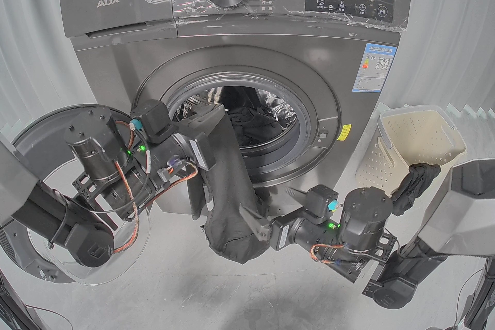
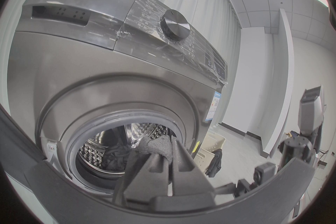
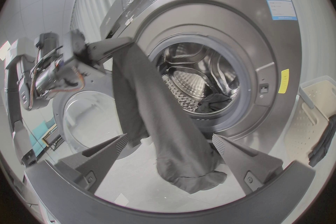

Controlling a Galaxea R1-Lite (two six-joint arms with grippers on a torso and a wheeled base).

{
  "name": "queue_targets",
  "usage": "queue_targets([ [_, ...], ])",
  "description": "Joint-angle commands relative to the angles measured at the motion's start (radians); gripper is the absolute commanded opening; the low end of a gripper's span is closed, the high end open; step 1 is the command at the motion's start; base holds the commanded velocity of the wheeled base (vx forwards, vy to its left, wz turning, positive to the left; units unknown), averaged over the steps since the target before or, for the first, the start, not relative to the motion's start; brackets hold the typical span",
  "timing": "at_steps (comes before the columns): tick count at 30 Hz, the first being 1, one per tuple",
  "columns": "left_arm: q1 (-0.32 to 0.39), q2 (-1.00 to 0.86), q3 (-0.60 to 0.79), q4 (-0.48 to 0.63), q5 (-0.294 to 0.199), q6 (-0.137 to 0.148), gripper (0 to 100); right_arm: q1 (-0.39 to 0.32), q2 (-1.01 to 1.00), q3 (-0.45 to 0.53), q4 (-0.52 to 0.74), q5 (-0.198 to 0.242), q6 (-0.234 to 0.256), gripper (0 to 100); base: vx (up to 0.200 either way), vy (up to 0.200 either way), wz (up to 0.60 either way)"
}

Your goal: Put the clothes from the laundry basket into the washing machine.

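The grey washing machine [image 1: 309, 68] stands with its round door [image 1: 41, 135] swung open to the left. Dark clothes [image 1: 252, 119] lie inside the drum. My left gripper [image 1: 216, 112] is at the drum's mouth, shut on a long dark grey garment [image 1: 229, 202] that hangs down toward the floor. In the left wrist view the pinched cloth [image 2: 157, 146] bunches at that gripper [image 2: 168, 147]. My right gripper [image 1: 252, 223] is low, open, at the garment's lower end; the cloth [image 3: 168, 130] hangs between its spread fingers [image 3: 115, 146].
A cream laundry basket [image 1: 381, 166] stands on the floor right of the machine, with another dark garment [image 1: 415, 181] draped over its front rim. The open door [image 3: 87, 119] blocks the left side. Grey floor lies in front.
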Motion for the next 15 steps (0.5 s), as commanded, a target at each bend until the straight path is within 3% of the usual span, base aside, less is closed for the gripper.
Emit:
queue_targets([
  [1, -0.002, -0.003, -0.047, 0.017, 0.009, 0.0, 0, 0.044, 0.066, -0.006, -0.033, 0.017, -0.003, 100, 0.0, 0.0, 0.0],
  [10, -0.008, -0.002, -0.106, 0.046, 0.026, 0.0, 0, 0.072, 0.17, -0.028, -0.047, 0.03, -0.023, 100, 0.0, 0.0, 0.0],
  [15, -0.009, -0.003, -0.109, 0.049, 0.026, 0.0, 0, 0.059, 0.236, -0.11, -0.027, 0.053, -0.031, 100, 0.0, 0.0, 0.0],
])
